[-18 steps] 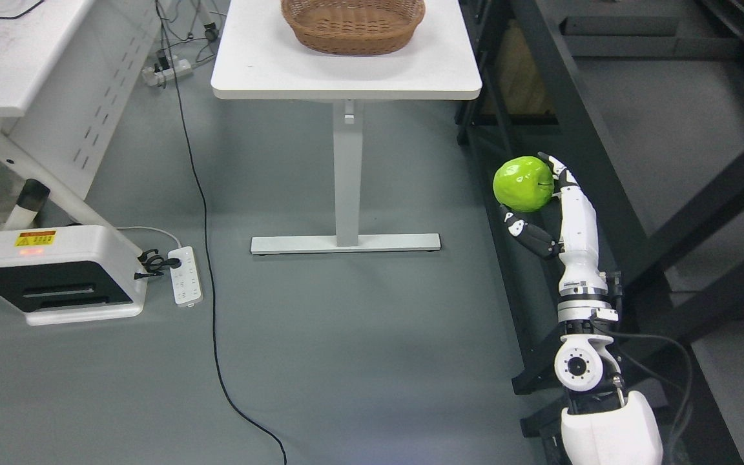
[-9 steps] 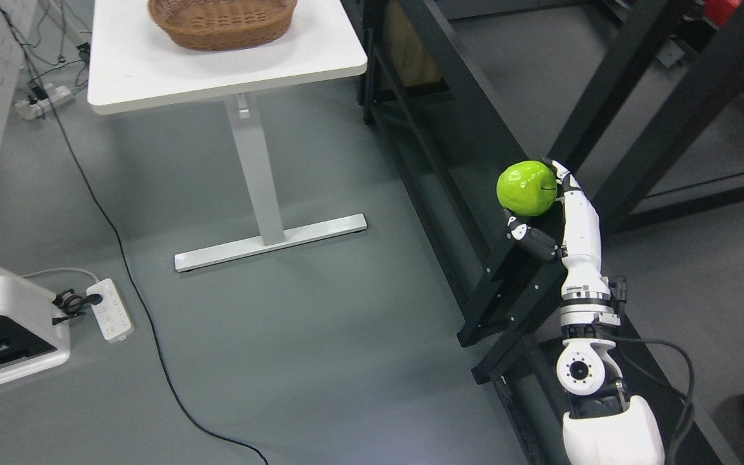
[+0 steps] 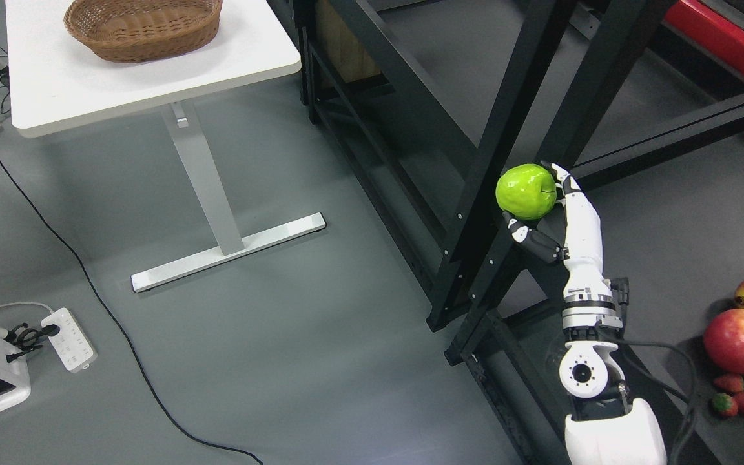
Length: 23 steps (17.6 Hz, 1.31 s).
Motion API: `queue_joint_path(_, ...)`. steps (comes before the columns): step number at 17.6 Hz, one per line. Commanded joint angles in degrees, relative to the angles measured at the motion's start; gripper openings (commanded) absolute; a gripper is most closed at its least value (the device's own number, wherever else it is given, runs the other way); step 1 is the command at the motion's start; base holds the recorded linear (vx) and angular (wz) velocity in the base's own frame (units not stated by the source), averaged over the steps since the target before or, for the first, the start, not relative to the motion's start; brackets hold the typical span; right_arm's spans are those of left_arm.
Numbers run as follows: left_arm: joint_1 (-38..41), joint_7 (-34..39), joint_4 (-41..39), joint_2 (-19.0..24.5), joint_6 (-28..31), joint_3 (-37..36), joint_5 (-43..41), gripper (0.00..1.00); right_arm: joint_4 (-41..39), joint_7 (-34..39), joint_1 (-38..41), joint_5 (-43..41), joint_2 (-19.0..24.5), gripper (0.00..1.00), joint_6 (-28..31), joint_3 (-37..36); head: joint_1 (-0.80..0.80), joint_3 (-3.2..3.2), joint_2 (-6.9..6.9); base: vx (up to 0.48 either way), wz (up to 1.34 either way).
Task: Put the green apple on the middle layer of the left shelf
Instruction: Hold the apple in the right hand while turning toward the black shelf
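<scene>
green apple (image 3: 526, 190) | gripped in right hand (image 3: 549, 216), fingers curled round it | before black shelf frame (image 3: 514, 97)

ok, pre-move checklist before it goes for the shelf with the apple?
1. Grip: right hand shut on green apple: ok.
2. Apple whole, not slipping: ok.
3. Black shelf frame in view, apple in front of an upright: ok.
4. Middle layer identified: cannot tell.
5. Landing spot free: cannot tell; red apples and strawberries lie lower right.
6. Left hand: not in view.
</scene>
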Motion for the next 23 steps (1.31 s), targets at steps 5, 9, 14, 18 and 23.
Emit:
queue_joint_path(5,0.0,0.0,0.1,1.0,0.0,-0.1,0.0,1.0,-0.2,1.0,3.3,-0.2,-0.1,0.01,-5.1,0.1,0.0,0.0,0.0,-0.026,-0.04)
queue_joint_path(9,0.0,0.0,0.0,1.0,0.0,0.0,0.0,1.0,-0.1,1.2,3.4,0.2,0.0,0.01,-3.9,-0.2,0.0,0.0,0.0,-0.071,-0.24)
queue_joint_path(14,0.0,0.0,0.0,1.0,0.0,-0.1,0.0,1.0,-0.1,1.2,3.0,0.2,-3.1,0.01,0.4,-6.0,0.0,0.0,0.0,-0.06,-0.37)
queue_joint_path(18,0.0,0.0,0.0,1.0,0.0,0.0,0.0,1.0,-0.1,1.2,3.1,0.3,-6.4,0.01,2.5,-9.0,0.0,0.0,0.0,-0.034,-0.57)
queue_joint_path(23,0.0,0.0,0.0,1.0,0.0,-0.1,0.0,1.0,0.0,1.2,3.0,0.3,-8.6,0.01,3.3,-11.9,0.0,0.0,0.0,0.025,-0.65)
